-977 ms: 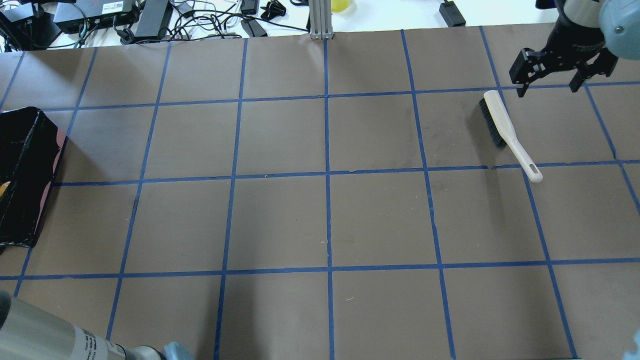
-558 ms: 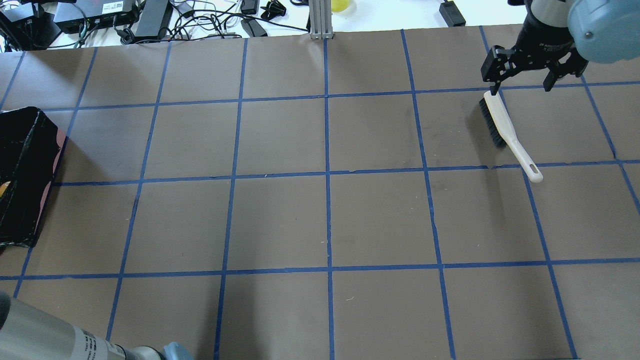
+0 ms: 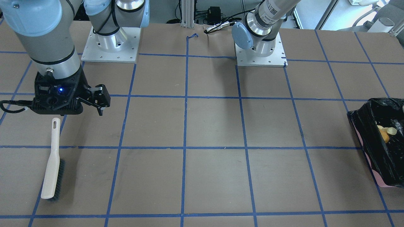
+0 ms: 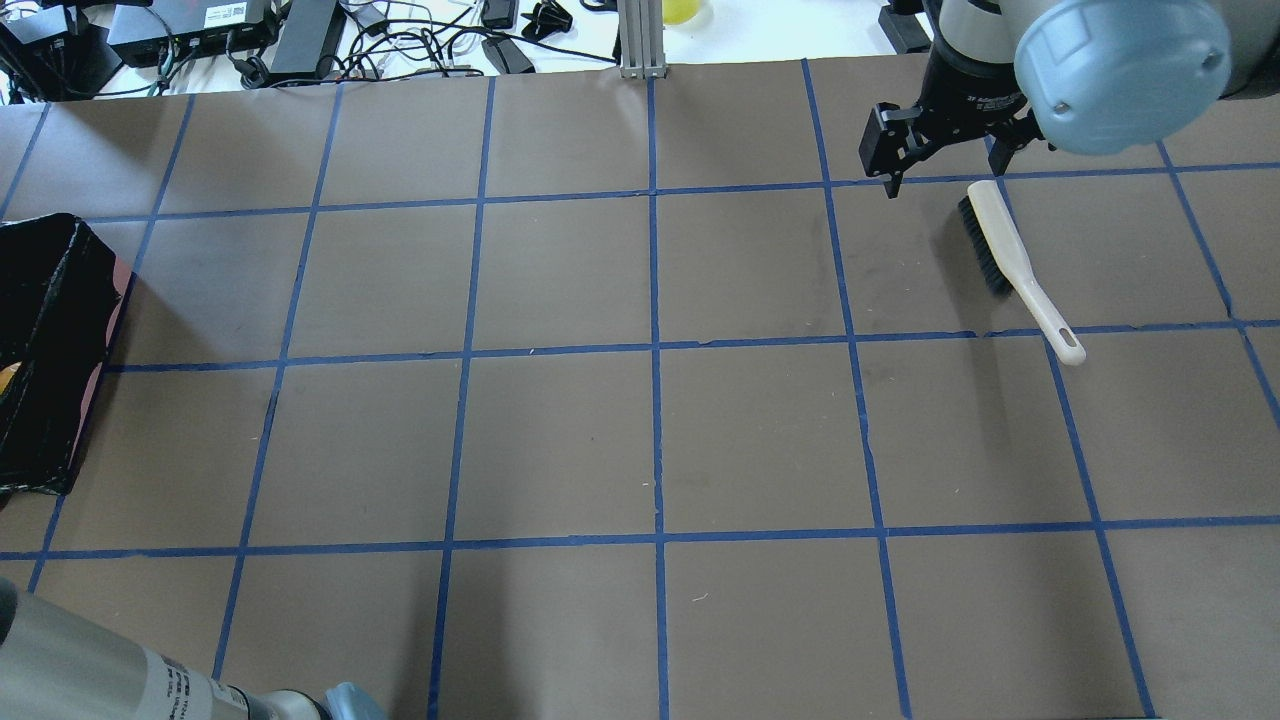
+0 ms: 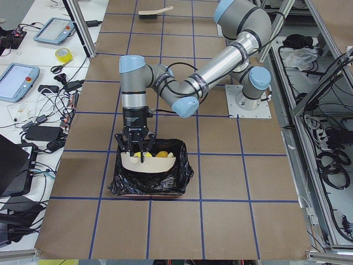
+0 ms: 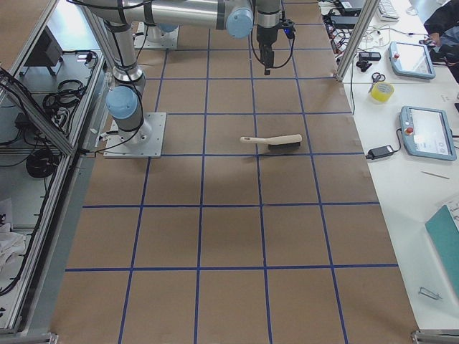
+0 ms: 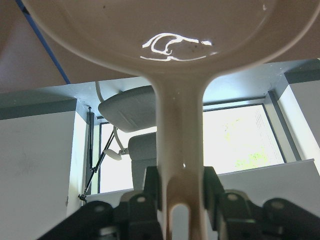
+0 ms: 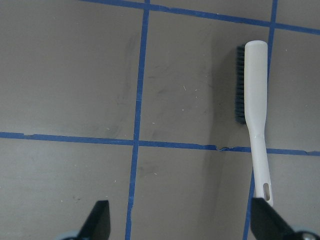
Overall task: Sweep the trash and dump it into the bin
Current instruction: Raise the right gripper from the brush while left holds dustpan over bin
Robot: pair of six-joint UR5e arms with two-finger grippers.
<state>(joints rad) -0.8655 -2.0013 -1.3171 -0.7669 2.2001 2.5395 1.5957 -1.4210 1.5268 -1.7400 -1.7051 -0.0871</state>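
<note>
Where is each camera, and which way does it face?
Overhead: from behind, facing forward-down; right pincer near brush.
Front: across table, facing both bases; bin at image right.
Left end: along table; left pincer holds dustpan at bin.
Right end: along table; right arm beyond brush.
Left wrist: along dustpan handle; fingers clamp it.
Right wrist: down at brush; open fingertips.
Shared: overhead and right wrist show the brush.

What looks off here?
Nothing stands out. The yellow and golden-brown trash pieces lie inside the black-bag-lined pink bin, the left end effector holds the beige dustpan over it, and the beige dark-bristled brush lies on the table, apart from the open right end effector.
</note>
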